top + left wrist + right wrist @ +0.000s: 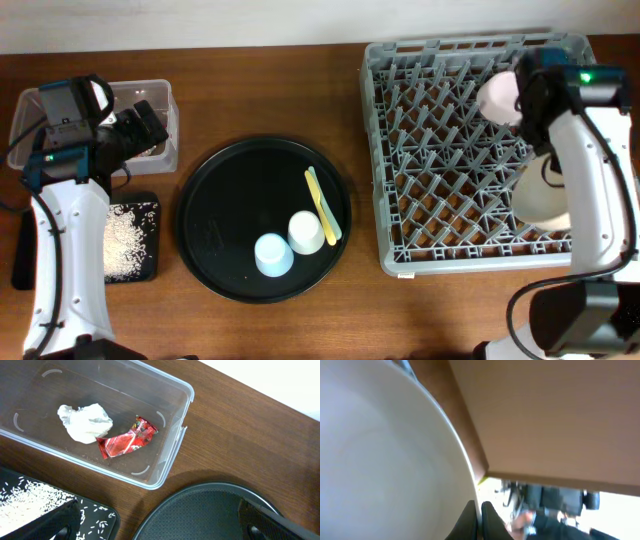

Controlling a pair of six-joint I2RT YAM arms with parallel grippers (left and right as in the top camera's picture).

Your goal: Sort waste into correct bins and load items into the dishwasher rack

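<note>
Can't read the red wrapper [127, 440], too crinkled; left gripper [162, 522] hangs wide open above its clear box [187, 390], right gripper [480, 517] clamps the white dish [497, 97] by the rim over the rack [440, 150].

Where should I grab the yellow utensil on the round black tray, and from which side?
Probably take the yellow utensil by its far end, coming straight down from above and closing across its narrow width. It lies flat on the round black tray, and its near end sits right beside the white cup, so the far end has more room.
</note>
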